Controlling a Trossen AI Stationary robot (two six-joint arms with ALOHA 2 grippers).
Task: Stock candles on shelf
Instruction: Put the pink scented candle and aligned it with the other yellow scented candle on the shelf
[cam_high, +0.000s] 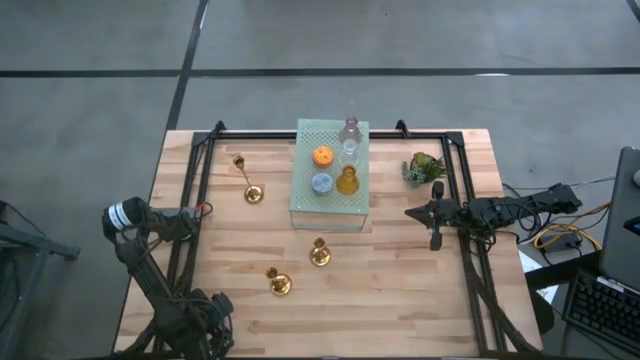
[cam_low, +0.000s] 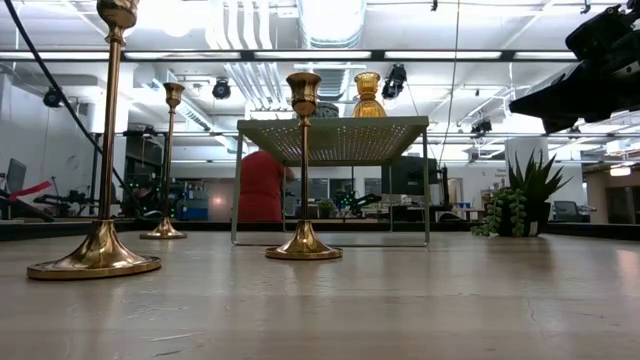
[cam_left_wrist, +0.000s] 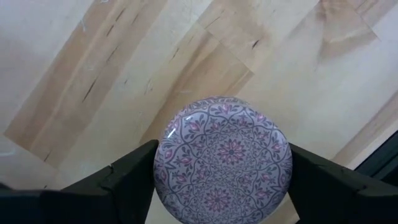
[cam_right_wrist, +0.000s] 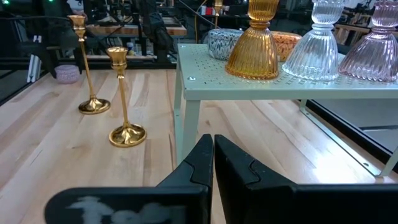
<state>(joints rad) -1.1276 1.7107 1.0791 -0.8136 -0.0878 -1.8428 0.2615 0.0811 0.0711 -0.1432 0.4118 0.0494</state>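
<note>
Lilac candle (cam_left_wrist: 225, 158), floral-patterned round lid, lower centre of frame, flanked by left gripper (cam_left_wrist: 224, 177) fingers, contact unclear.

Amber candle (cam_low: 367, 95) on shelf (cam_low: 335, 138); person, perhaps, behind

I am seeing the mint-green shelf (cam_high: 305, 190) standing mid-counter, carrying an orange candle (cam_high: 323, 156), a pale blue one (cam_high: 322, 183), an amber one (cam_high: 347, 181), a clear one and a pink one (cam_high: 349, 139). A lilac patterned candle (cam_left_wrist: 224, 159) is sitting upright between my left hand's fingers (cam_left_wrist: 121, 180).
</note>
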